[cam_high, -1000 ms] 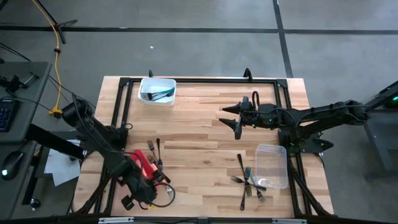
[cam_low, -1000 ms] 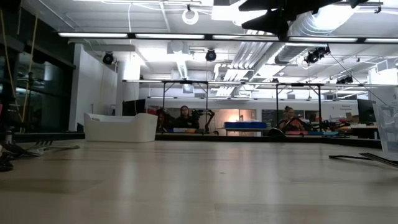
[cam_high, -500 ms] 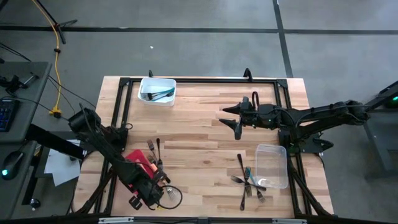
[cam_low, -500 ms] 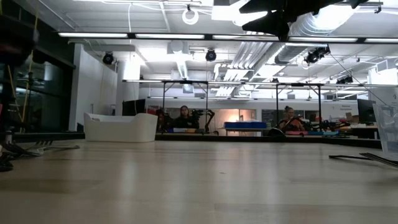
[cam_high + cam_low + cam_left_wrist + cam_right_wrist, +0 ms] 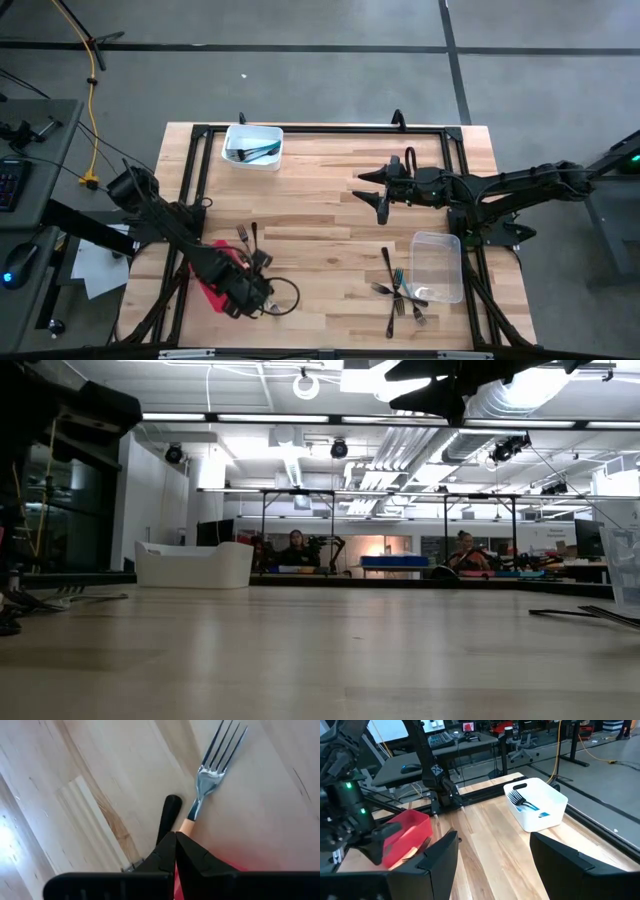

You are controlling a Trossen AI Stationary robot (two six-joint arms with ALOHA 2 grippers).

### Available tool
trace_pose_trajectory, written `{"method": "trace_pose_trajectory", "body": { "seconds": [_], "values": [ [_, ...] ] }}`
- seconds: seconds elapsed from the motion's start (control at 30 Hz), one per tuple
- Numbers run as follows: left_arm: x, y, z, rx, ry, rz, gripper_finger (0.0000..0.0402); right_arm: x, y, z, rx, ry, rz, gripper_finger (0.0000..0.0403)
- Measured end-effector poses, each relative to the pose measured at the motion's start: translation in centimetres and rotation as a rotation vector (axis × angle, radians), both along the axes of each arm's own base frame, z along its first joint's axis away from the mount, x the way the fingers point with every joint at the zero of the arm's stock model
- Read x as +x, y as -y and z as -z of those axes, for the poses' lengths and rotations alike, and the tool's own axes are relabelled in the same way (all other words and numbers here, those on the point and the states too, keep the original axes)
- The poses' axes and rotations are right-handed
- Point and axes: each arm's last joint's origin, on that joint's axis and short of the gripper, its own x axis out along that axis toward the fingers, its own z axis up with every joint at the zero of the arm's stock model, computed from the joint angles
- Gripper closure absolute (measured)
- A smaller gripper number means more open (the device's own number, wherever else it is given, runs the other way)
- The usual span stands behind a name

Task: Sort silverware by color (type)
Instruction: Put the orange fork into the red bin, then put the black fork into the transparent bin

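Where the left gripper presses its fingers together at the flat red plastic tray, near the table's front-left edge, its arm hides most of the tray; one orange-handled metal fork lies just beyond its tips. Two dark utensils lie beside the tray. The right gripper hangs spread and empty above bare wood, well apart.
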Motion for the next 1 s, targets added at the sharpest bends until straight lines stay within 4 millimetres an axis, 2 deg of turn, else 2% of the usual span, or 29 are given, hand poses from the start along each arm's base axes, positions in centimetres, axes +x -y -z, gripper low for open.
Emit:
{"method": "trace_pose_trajectory", "body": {
  "seconds": [0.2,0.33,0.5,0.7,0.87,1.0],
  "values": [
    [-0.6,-0.4,-1.3,-0.045,0.003,-0.03,0.0401,0.0,0.0,0.0,0.001,0.0,0.0,0.0171],
    [-1.6,-1.0,-3.3,-0.115,0.02,-0.074,0.0401,0.0,0.0,0.0,0.001,0.0,0.0,0.0171],
    [-2.2,-2.5,-6.2,-0.121,0.188,-0.139,0.0401,0.0,0.0,0.0,-0.001,0.0,0.0,0.0171],
    [-0.6,-5.0,-7.3,-0.098,0.299,-0.238,0.0401,0.0,0.0,0.0,-0.01,-0.002,-0.002,0.0171],
    [1.4,-6.9,-8.4,-0.233,0.404,-0.299,0.0401,0.0,0.0,0.0,0.0,0.0,0.0,0.0171],
    [1.6,-9.2,-9.1,-0.334,0.581,-0.359,0.0401,0.0,0.0,0.0,0.006,0.002,0.001,0.0171]
  ]
}}
